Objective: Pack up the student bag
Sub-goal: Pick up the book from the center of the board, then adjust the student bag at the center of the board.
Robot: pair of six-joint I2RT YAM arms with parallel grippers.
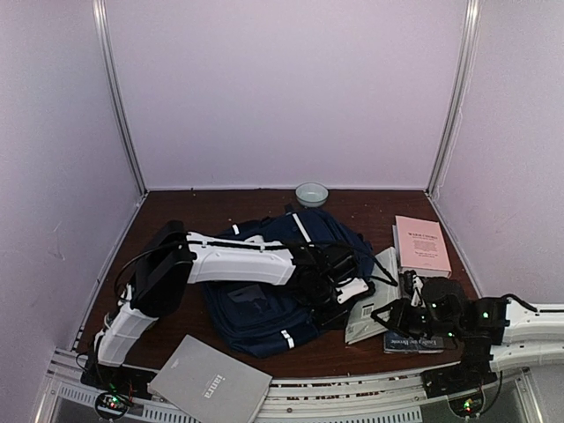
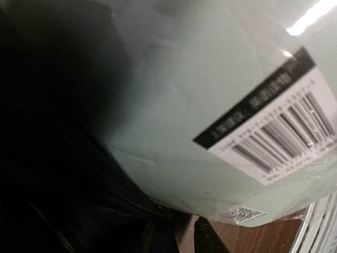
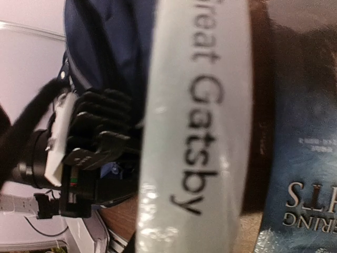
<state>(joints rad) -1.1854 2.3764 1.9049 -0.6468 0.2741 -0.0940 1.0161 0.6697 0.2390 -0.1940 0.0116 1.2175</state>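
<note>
Student bag [image 1: 260, 308] lay slumped at centre frame of the top view, navy fabric with thin white stripes, crumpled and mostly flat on the brown table [image 1: 194, 220]. I judged it soft and floppy, light while unfilled. It would sag and fold under any push, and the mouth would not stay open unaided. Best hold, I judged, was a seam, the zip edge or the top handle. Loose cloth would only bunch between the fingers.

Left gripper [image 1: 348, 289] sat at the bag's right edge, up against a pale grey-green book, The Great Gatsby [image 1: 374, 308]. Its wrist view was filled by that book's back cover and barcode, with dark bag fabric at frame left. I could not tell how its jaws stood.

Right gripper [image 1: 398, 314] held the Gatsby by its right edge, above a dark blue paperback [image 1: 412, 344] at lower right. Its own fingers were out of view in its wrist picture.

Further out: pink book [image 1: 421, 245] at right, small pale bowl [image 1: 311, 194] at the far edge, grey hardback [image 1: 210, 385] at lower left.
</note>
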